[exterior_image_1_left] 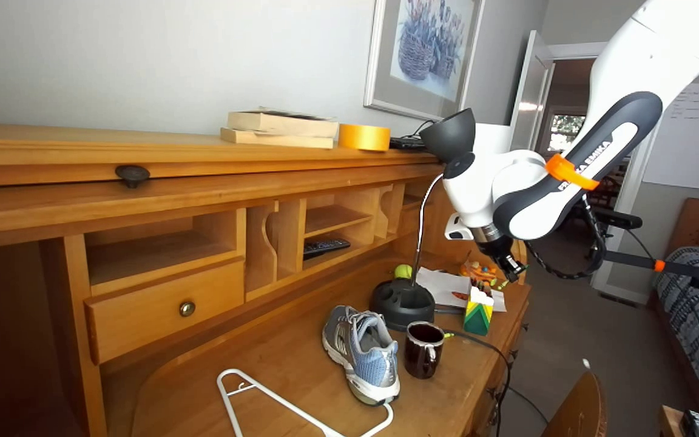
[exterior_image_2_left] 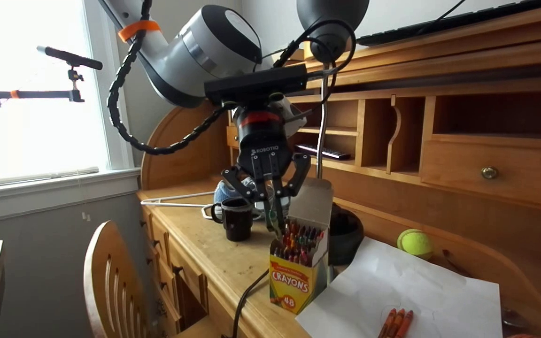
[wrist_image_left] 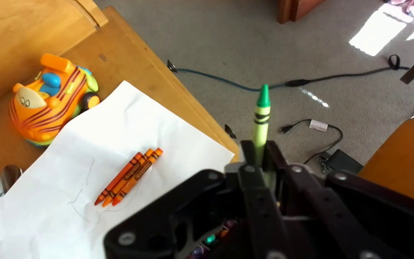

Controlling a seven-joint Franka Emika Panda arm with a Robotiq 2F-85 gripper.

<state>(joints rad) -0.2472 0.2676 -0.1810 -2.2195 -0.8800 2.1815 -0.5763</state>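
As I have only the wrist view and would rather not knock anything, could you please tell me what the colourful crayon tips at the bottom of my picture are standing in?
Observer: They appear to stand in an open crayon box, its flap raised.
Operator: Thank you; I see the green crayon held in the gripper, but is anything tall near that box?
Observer: Yes, in both exterior views a desk lamp stands close by it on the desk.
Operator: And what is there beyond the lamp, please?
Observer: A dark mug stands beside a blue-grey shoe.
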